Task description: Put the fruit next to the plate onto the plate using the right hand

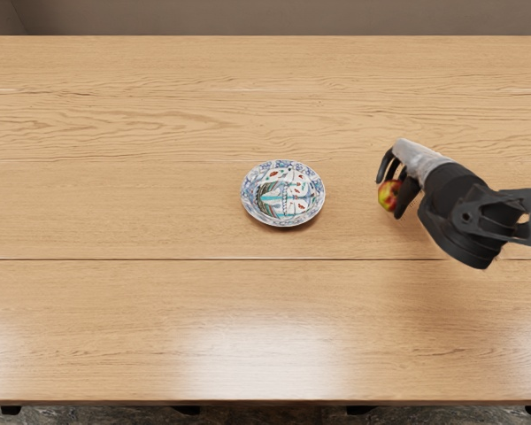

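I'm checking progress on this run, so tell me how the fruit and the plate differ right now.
The fruit is small, round, red and yellow; the plate is much wider, with a blue and white pattern. The fruit is gripped by the right robot hand; the plate lies free and holds nothing. Both show over the same wooden table.

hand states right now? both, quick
Left hand: not in view.
Right hand: fingers closed around the fruit, to the right of the plate.
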You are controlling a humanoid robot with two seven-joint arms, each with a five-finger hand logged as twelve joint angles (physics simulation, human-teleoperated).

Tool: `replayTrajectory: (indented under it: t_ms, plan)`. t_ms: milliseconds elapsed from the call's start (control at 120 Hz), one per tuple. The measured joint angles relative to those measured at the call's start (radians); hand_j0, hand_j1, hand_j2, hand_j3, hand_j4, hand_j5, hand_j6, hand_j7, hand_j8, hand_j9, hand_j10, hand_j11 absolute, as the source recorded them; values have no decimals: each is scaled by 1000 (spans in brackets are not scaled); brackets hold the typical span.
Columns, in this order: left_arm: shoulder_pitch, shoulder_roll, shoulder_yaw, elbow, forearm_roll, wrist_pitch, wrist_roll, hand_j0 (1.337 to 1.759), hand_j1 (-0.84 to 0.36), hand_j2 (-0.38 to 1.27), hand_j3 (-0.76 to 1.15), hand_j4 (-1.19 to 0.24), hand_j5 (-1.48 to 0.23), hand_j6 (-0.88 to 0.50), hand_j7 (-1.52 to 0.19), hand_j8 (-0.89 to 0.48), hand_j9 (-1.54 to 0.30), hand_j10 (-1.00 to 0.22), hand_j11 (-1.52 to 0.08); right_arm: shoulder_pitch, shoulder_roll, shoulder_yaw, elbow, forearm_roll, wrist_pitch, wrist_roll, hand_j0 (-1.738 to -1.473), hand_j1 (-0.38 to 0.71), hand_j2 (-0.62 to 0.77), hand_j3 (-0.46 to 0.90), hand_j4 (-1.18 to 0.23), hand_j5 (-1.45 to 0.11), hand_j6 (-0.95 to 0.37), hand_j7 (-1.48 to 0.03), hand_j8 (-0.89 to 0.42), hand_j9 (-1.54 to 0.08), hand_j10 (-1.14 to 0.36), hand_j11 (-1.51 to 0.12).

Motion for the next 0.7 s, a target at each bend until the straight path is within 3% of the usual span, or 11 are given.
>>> replayTrajectory:
  t_ms: [433,700]
  plan:
    - [0,0,0,0,0,0,0,1658,349,0,0,0,0,0,0,0,0,0,0,41,162,115,-66,48,1,0,-1656,297,549,1,-780,-1126,-466,-1058,-433,-1095,-795,-1099]
    - [0,0,0,0,0,0,0,1658,349,0,0,0,0,0,0,0,0,0,0,68,315,119,-177,81,1,0,-1658,325,592,1,-781,-1128,-439,-1060,-428,-1101,-793,-1106]
